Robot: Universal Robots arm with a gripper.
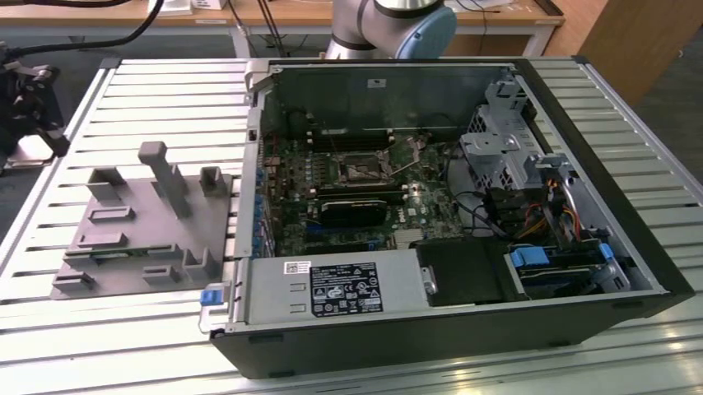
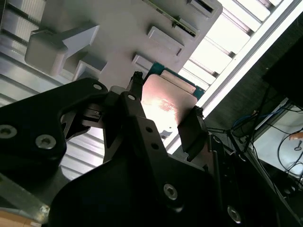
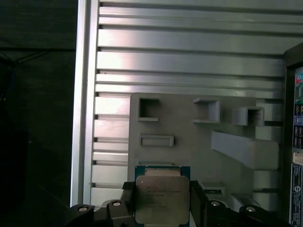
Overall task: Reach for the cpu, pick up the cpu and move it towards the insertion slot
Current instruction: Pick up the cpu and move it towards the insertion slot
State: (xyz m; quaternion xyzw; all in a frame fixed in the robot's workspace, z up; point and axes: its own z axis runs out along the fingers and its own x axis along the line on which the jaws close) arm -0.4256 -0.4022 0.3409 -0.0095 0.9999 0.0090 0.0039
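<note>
**Lighting uneven, glare on bare metal**

Exterior view: even light from overhead. Soft shadow fills the computer case [image 1: 439, 346], and the slatted table [image 1: 165, 99] carries a pale sheen.

Second wrist view: the slats burn out to white and the cpu [image 2: 166, 101] lid glares (pinkish-white). The gripper [image 2: 165, 93] is a near-black silhouette.

First wrist view: dim, with one side dark and banded reflections across the slats.

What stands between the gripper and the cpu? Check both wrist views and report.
Nothing visible stands between them. In both wrist views the gripper sits around the cpu, over the grey fixture plate. No cable, block or other part lies between gripper and chip.
</note>
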